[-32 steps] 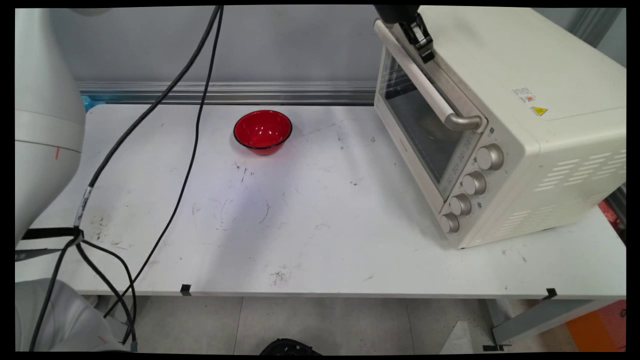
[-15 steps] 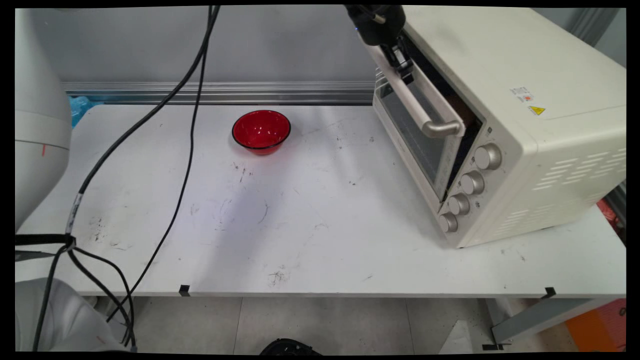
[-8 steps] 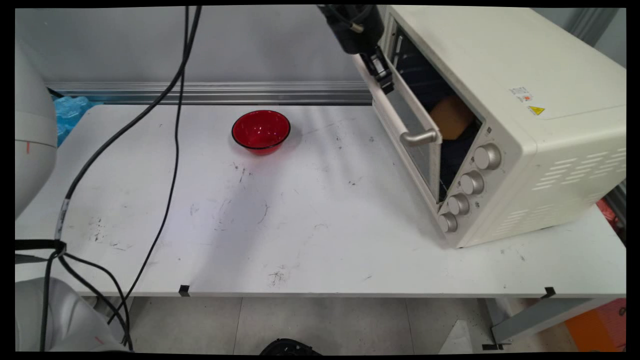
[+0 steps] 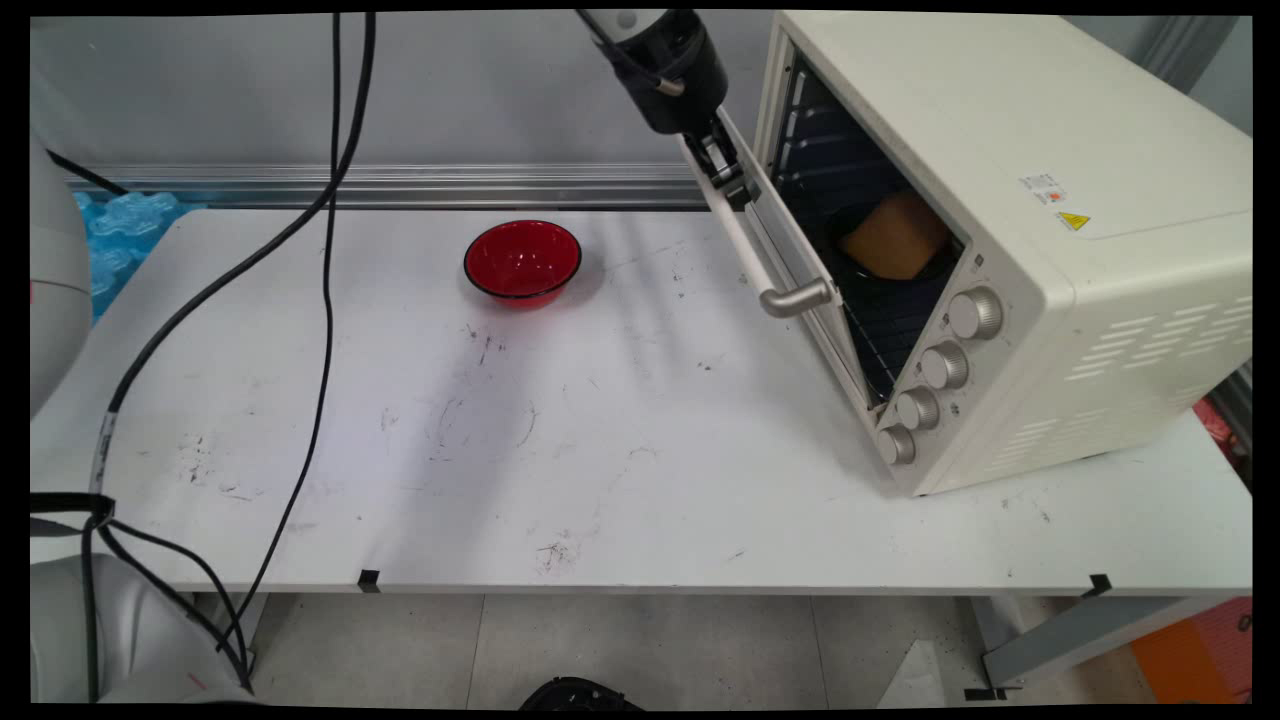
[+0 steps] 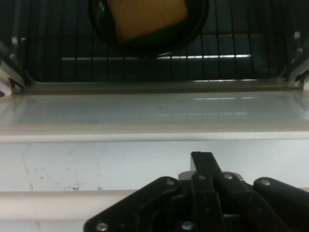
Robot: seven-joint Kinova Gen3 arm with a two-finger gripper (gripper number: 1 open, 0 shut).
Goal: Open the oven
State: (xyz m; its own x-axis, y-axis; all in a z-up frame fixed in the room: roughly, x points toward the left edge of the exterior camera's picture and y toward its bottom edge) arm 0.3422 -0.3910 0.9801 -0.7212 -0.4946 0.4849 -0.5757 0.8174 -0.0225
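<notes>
Two black fingers of your gripper (image 4: 728, 178) are drawn together with no gap that you can see between them. In the hand view they stand up as one narrow black piece (image 5: 205, 166) in the slot between the handle (image 5: 72, 203) and the door (image 5: 154, 113). They look hooked behind the bar, not clamped around it, which would suit a part that swings as it is drawn. In the main view the gripper meets the handle (image 4: 745, 250) at its far end, close to the wall.

The door (image 4: 800, 260) hangs partly open, tilted out from the front of the oven (image 4: 1050, 250) and hinged along its lower edge. Its weight probably rests against the fingers. The oven sits on the right side of the table (image 4: 600, 450), turned at an angle so its front faces left and toward the near edge. Four knobs (image 4: 945, 365) run down its front beside the opening.

Inside, an orange-brown block (image 4: 893, 235) lies on a dark round plate (image 5: 195, 26), which sits on the wire rack. What the block is you cannot tell.

A red bowl (image 4: 522, 260) stands upright toward the back of the table, well apart from the oven and gripper. Black cables (image 4: 325, 250) hang across the left side.
</notes>
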